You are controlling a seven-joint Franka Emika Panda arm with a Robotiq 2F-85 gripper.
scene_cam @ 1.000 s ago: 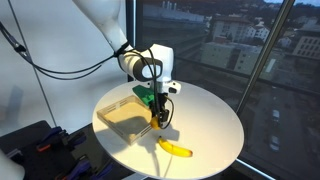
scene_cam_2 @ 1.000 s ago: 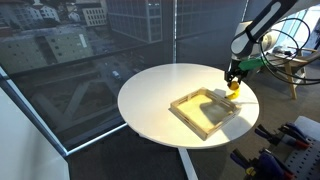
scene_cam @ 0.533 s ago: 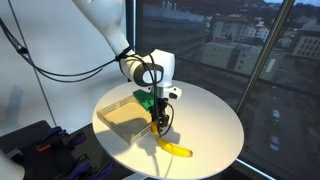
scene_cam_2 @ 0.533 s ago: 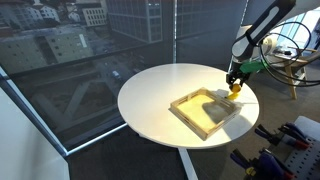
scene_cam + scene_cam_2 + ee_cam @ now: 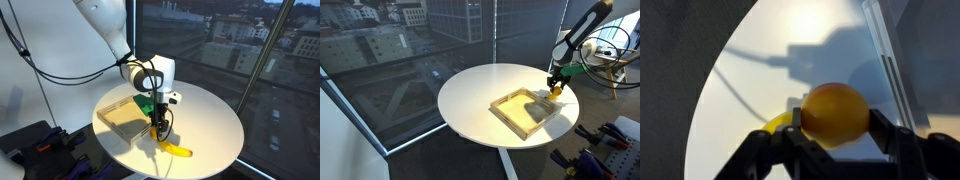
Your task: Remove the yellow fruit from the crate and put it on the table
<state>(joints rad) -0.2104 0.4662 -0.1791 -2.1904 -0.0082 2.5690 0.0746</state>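
The gripper (image 5: pixel 158 128), clamped on the yellow fruit (image 5: pixel 835 113), has shifted lower — just outside the crate (image 5: pixel 120 122) wall. The table (image 5: pixel 215 125) with the banana lies beneath; release appears next.

Small round lemon-like fruit (image 5: pixel 835 113): deep yellow shading to orange, pale glossy highlight on top. Tool (image 5: pixel 837 122): fingers (image 5: pixel 885 128) black, dark grey links behind. In an exterior view, green block (image 5: pixel 146 102) above tool (image 5: pixel 158 126); wrist housing (image 5: pixel 160 70) white with black ring. Shallow square crate (image 5: pixel 525 112): solid walls, pale tan base. Large round surface (image 5: pixel 475 90): plain white, unpatterned; grey shadows of tool and cable across it in wrist view. Long curved banana (image 5: pixel 176 149): bright yellow. Robot arm (image 5: pixel 100 20): white.
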